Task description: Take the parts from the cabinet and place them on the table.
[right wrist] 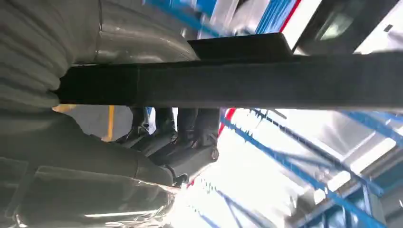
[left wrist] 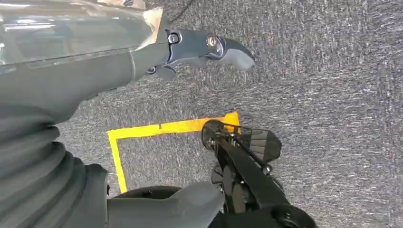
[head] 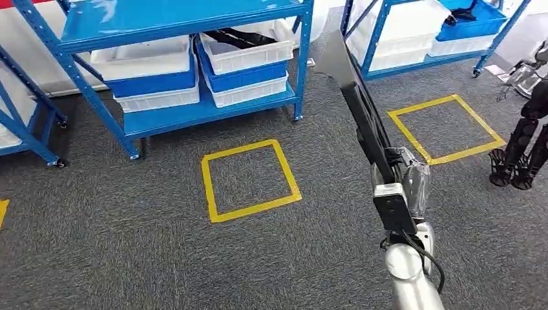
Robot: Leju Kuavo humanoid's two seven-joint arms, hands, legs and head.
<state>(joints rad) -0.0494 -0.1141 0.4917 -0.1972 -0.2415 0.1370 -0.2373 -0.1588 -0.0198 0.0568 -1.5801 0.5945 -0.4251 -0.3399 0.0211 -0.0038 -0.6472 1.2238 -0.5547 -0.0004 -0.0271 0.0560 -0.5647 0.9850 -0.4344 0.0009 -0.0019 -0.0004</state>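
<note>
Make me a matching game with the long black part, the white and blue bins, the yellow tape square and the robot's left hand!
Things:
1. long black part
2. white and blue bins
3. yellow tape square
4. left hand

Places or states:
A. stuck on the grey carpet
B. held in the right hand
C. hanging over the floor, holding nothing
D. stacked on the blue shelf

Pairs: 1-B, 2-D, 3-A, 4-C

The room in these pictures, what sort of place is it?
Probably a warehouse or robot test hall: blue metal racks holding white and blue bins, yellow tape squares on grey carpet.
</note>
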